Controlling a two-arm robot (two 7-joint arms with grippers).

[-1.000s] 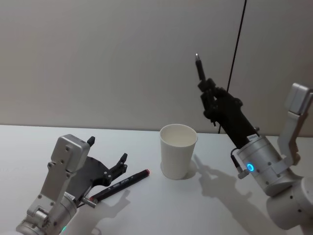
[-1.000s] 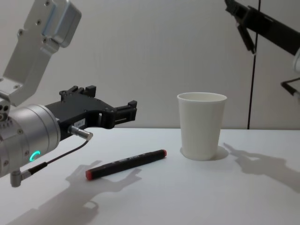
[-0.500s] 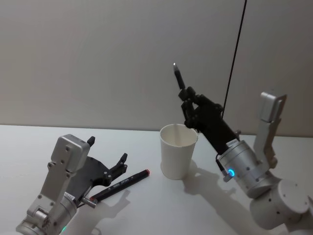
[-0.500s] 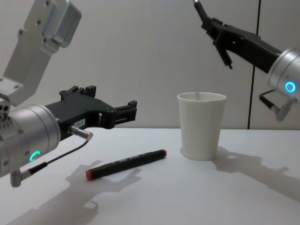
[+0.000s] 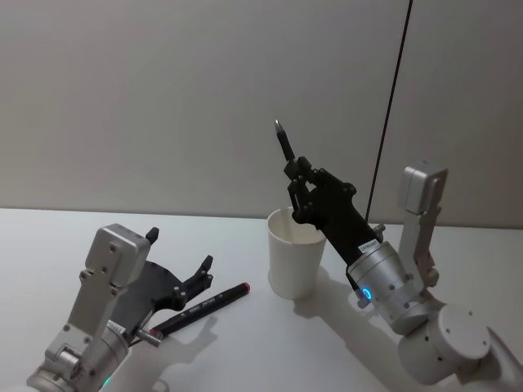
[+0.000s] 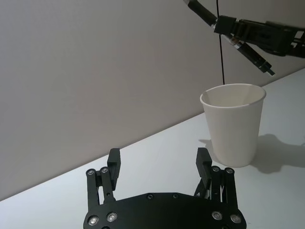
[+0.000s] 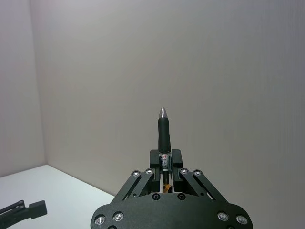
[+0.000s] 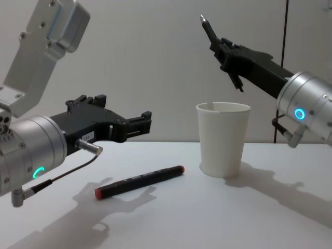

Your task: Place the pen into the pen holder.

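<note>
The pen holder, a white paper cup (image 5: 294,260) (image 8: 222,140) (image 6: 234,125), stands upright mid-table. My right gripper (image 5: 297,176) (image 8: 224,47) (image 7: 164,160) is shut on a black pen (image 5: 285,147) (image 8: 209,31) (image 7: 164,132). It holds the pen just above the cup's rim, with the silver tip tilted up and to the left. The pen's lower end sticks out below the fingers. My left gripper (image 5: 180,250) (image 8: 122,107) (image 6: 158,155) stands open and empty, low over the table left of the cup.
A black marker with red ends (image 5: 201,308) (image 8: 140,181) lies flat on the white table (image 8: 207,218), below my left gripper and left of the cup. A grey wall with a dark vertical seam (image 5: 391,106) stands behind.
My right gripper has carried the pen left and down, from well right of the cup to just above its rim. The left arm and the marker have not moved.
</note>
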